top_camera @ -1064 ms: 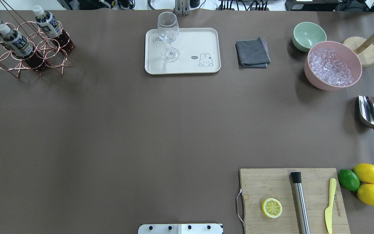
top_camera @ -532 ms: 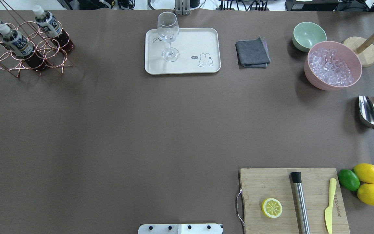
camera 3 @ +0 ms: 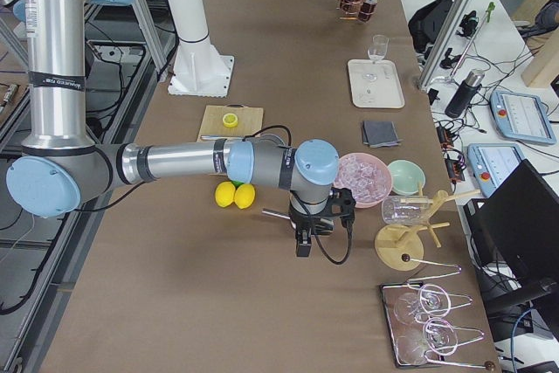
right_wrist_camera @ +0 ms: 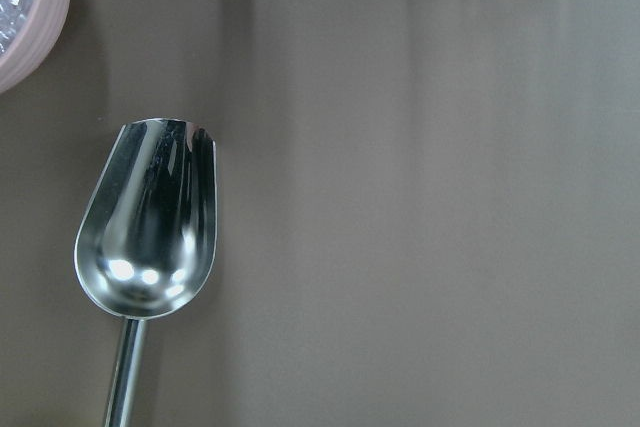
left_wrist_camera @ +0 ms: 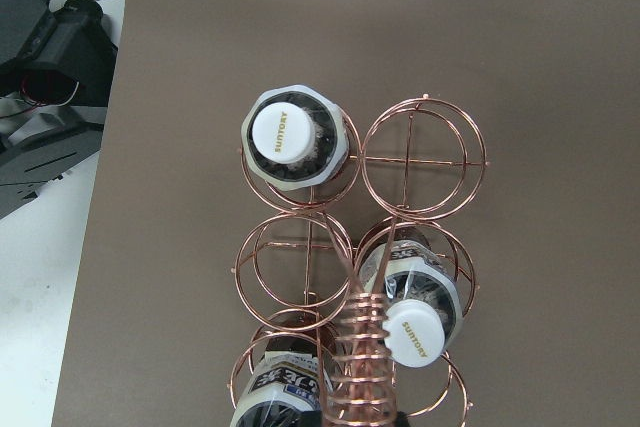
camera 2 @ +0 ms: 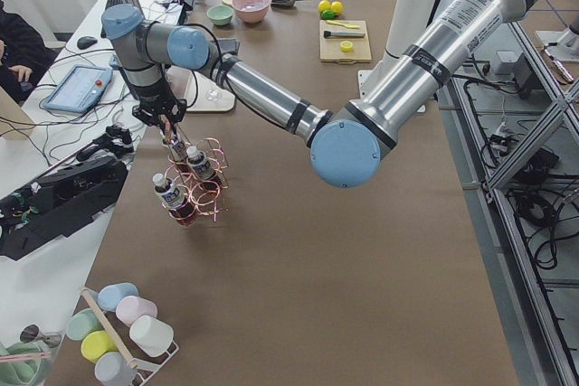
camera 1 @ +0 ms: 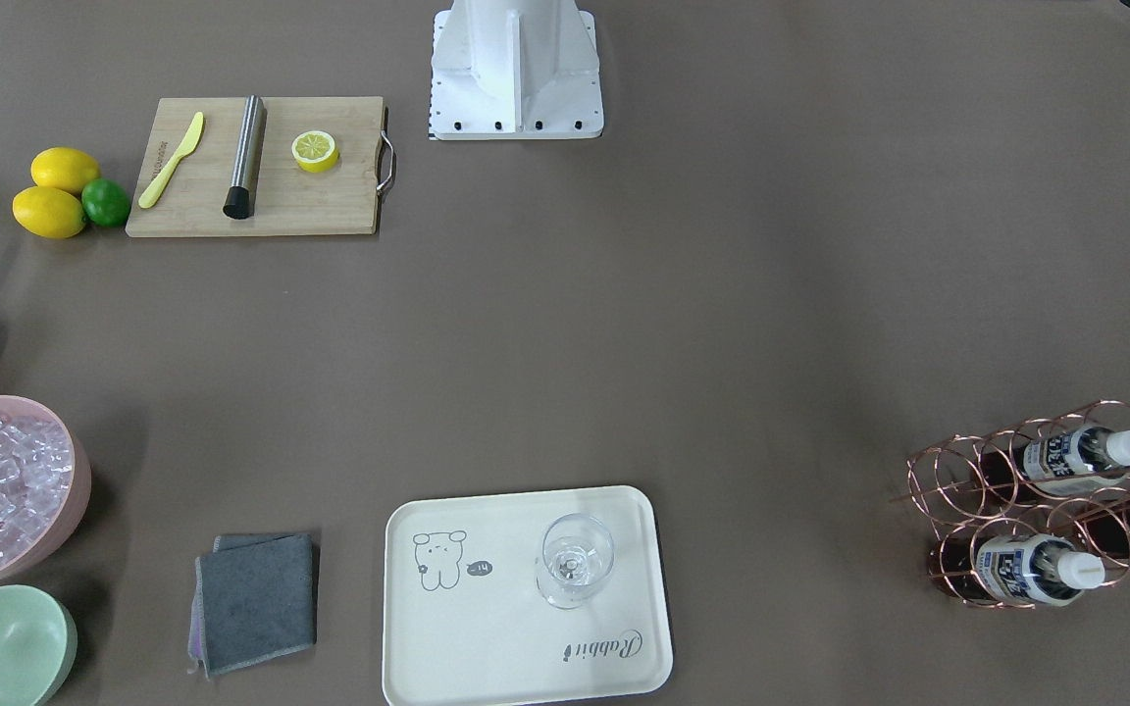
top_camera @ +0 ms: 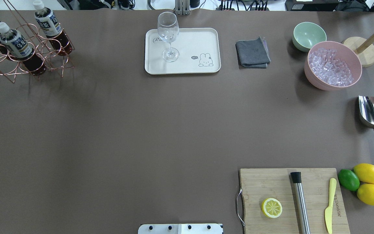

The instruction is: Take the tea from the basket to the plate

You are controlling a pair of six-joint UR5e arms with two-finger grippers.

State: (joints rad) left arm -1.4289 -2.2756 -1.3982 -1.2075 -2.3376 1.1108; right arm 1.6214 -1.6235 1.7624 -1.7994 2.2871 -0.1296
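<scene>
Copper-wire basket [camera 1: 948,476], front-facing view: low at the view's right. Three tea bottles [camera 1: 1026,569] lean in its rings, white tops towards the right edge.
Cream plate [camera 1: 487,637], front-facing view: at bottom centre, well apart from the basket. A wine glass [camera 1: 575,561] stands on it.
Copper-wire basket, overhead view: in the far left corner of the table [top_camera: 141,130], all three tea bottles tilted in its rings.
Cream plate, overhead view: at the far middle, with the wine glass upright on its left half and a grey cloth [top_camera: 252,53] to its right.
Near arm's left gripper [camera 2: 166,119], exterior left view: at the top of the basket's long handle, above the bottles. Whether it is pinching or spread I cannot tell.
Near arm's right gripper [camera 3: 302,246], exterior right view: points down over the table near the pink bowl [camera 3: 362,176] of ice. Whether it is spread or closed I cannot tell.
Wire coil [left_wrist_camera: 362,377], left wrist view: rises at bottom centre. A white cap [left_wrist_camera: 283,132] reading SUNTORY fills a ring at upper left.
Steel scoop [right_wrist_camera: 145,237], right wrist view: lies on the brown table.
</scene>
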